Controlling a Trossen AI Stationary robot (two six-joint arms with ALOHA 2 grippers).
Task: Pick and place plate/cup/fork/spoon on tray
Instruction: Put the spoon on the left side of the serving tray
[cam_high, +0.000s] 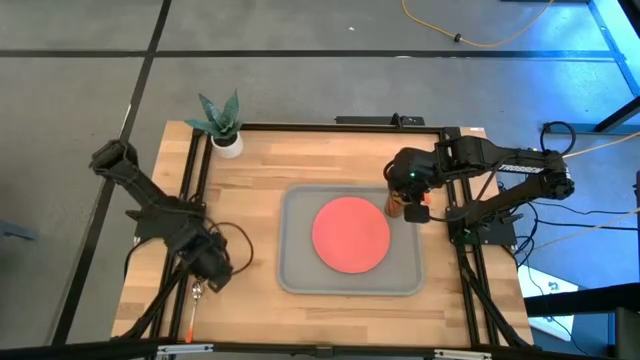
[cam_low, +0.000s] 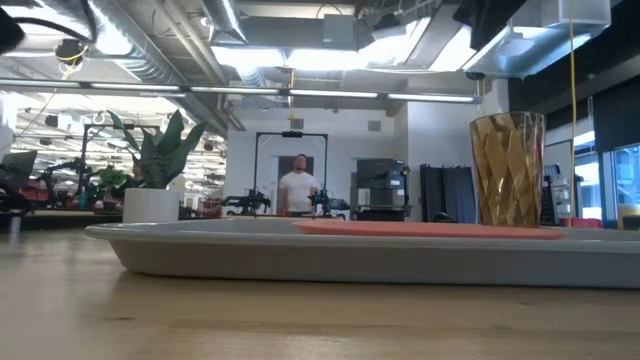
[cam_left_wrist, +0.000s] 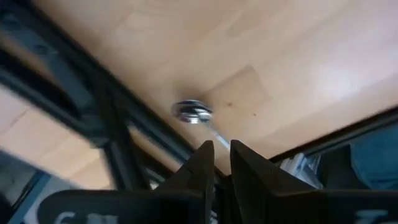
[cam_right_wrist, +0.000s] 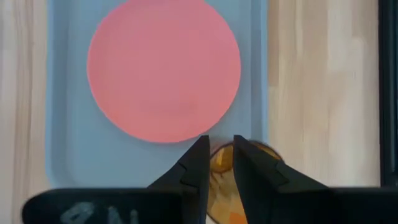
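The coral-red plate (cam_high: 350, 233) lies flat on the grey tray (cam_high: 300, 280) at mid-table. The amber cup (cam_low: 508, 170) stands upright at the tray's far right corner. Its base is hidden behind the tray's rim (cam_low: 200, 255). My right gripper (cam_right_wrist: 221, 142) hangs above the cup with its fingers open; in the low view the cup's rim is free. My left gripper (cam_left_wrist: 221, 146) is at the table's near left, by the frame rail, open above the spoon (cam_left_wrist: 193, 112). An orange handle (cam_high: 190, 322) shows just beyond it. The fork is not in view. My left gripper hangs over the spoon's thin metal neck (cam_left_wrist: 210, 129), just behind the bowl. The bowl shows past the fingertips. The fingers hide the rest of the handle. The spoon lies on the table.
A white pot with a green plant (cam_high: 225, 125) stands at the far left corner. Black frame rails (cam_high: 190, 200) run along the table's edges. Bare wood lies between the left rail and the tray. A person (cam_low: 300, 190) stands far back in the room.
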